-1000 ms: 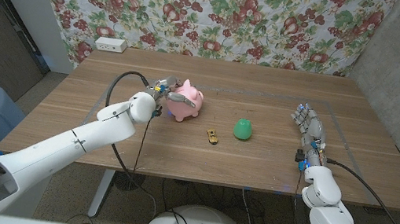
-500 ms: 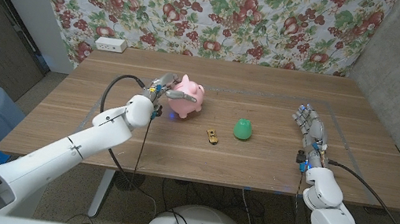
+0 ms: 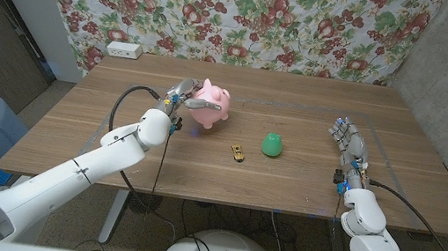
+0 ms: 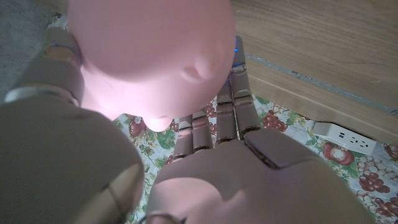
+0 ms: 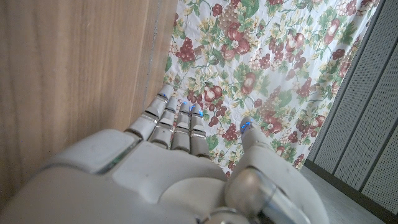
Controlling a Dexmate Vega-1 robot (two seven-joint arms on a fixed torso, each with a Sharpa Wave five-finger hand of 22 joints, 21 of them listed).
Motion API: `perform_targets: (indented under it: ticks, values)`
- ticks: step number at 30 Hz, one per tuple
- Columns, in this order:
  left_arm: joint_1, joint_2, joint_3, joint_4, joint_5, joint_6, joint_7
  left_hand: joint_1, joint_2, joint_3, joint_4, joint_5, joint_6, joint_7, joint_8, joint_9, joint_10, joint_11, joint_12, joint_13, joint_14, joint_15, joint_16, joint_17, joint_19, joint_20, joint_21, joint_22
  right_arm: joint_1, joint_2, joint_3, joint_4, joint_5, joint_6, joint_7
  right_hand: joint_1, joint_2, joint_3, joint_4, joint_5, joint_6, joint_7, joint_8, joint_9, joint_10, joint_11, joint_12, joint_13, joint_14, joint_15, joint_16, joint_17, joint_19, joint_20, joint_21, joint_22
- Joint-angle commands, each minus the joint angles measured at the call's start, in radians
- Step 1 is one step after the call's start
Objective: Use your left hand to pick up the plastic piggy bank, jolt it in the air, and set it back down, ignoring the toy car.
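I've lifted the piggy bank (image 3: 211, 106) off the surface (image 3: 288, 171), left hand (image 3: 182, 94) fingers grasping it, so jolting comes next.

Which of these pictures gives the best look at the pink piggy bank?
The head view: the whole piggy bank shows there, held by the left hand above the table. The left wrist view shows only a blurred pink close-up of it against the fingers.
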State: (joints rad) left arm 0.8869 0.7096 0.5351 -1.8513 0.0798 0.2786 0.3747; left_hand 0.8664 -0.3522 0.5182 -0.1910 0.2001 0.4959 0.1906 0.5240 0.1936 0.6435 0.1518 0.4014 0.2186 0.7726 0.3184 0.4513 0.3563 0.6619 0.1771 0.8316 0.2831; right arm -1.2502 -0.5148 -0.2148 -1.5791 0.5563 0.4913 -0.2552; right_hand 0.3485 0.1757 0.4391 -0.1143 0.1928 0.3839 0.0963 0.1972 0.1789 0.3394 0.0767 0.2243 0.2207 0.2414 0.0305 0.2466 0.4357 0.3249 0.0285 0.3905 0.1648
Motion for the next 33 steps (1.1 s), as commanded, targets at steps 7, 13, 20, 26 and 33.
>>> perform_targets:
  ticks: [7, 13, 20, 26, 33]
  values:
    - [0.073, -0.037, -0.078, 0.029, -0.068, -0.172, 0.075, 0.494, 0.483, 0.067, 0.008, 0.039, 0.399, -0.151, 0.116, 0.109, 0.280, -0.263, -0.001, 0.092, 0.415, -0.553, 0.018, 0.026, 0.233, -0.358, 0.029, 0.009, 0.007, -0.008, 0.002, 0.003, 0.012, -0.006, 0.022, -0.005, -0.005, 0.003, 0.002, 0.008, 0.005, -0.003, -0.004, 0.004, 0.007, 0.007, -0.003, 0.005, 0.011, 0.000, 0.004, -0.001, 0.012, 0.003, -0.010, 0.006]
    - [0.092, -0.059, -0.103, 0.051, -0.102, -0.244, 0.092, 0.496, 0.482, 0.065, 0.007, 0.043, 0.404, -0.153, 0.115, 0.109, 0.282, -0.263, -0.003, 0.097, 0.417, -0.553, 0.026, 0.040, 0.231, -0.358, 0.044, 0.012, 0.010, -0.010, 0.001, 0.002, 0.008, -0.010, 0.020, -0.005, -0.005, 0.003, 0.001, 0.008, 0.005, -0.002, -0.005, 0.004, 0.010, 0.006, -0.002, 0.005, 0.011, 0.000, 0.004, -0.002, 0.015, 0.002, -0.012, 0.006]
    - [0.109, -0.092, -0.128, 0.084, -0.119, -0.332, 0.130, 0.497, 0.479, 0.064, 0.007, 0.049, 0.407, -0.152, 0.115, 0.111, 0.286, -0.260, -0.005, 0.103, 0.419, -0.552, 0.035, 0.055, 0.230, -0.360, 0.061, 0.015, 0.017, -0.009, 0.000, 0.005, 0.009, -0.015, 0.019, -0.006, -0.005, 0.004, 0.001, 0.008, 0.005, -0.004, -0.005, 0.004, 0.010, 0.006, -0.003, 0.005, 0.011, 0.001, 0.004, -0.003, 0.016, 0.002, -0.016, 0.006]
    - [0.120, -0.130, -0.139, 0.119, -0.089, -0.416, 0.195, 0.498, 0.478, 0.063, 0.008, 0.054, 0.406, -0.151, 0.114, 0.114, 0.288, -0.259, -0.008, 0.108, 0.421, -0.552, 0.043, 0.069, 0.224, -0.360, 0.076, 0.017, 0.020, -0.009, -0.001, 0.007, 0.009, -0.018, 0.018, -0.006, -0.005, 0.004, 0.001, 0.008, 0.005, -0.003, -0.005, 0.004, 0.010, 0.005, -0.004, 0.005, 0.011, 0.002, 0.004, -0.004, 0.017, 0.002, -0.019, 0.006]
    - [0.132, -0.189, -0.152, 0.171, -0.020, -0.540, 0.310, 0.498, 0.475, 0.063, 0.008, 0.059, 0.409, -0.154, 0.112, 0.113, 0.291, -0.263, -0.011, 0.114, 0.419, -0.552, 0.050, 0.084, 0.217, -0.362, 0.091, 0.019, 0.022, -0.010, -0.003, 0.010, 0.008, -0.018, 0.020, -0.007, -0.005, 0.004, 0.001, 0.008, 0.004, -0.003, -0.005, 0.004, 0.009, 0.008, -0.004, 0.005, 0.012, 0.002, 0.004, -0.004, 0.019, 0.002, -0.022, 0.006]
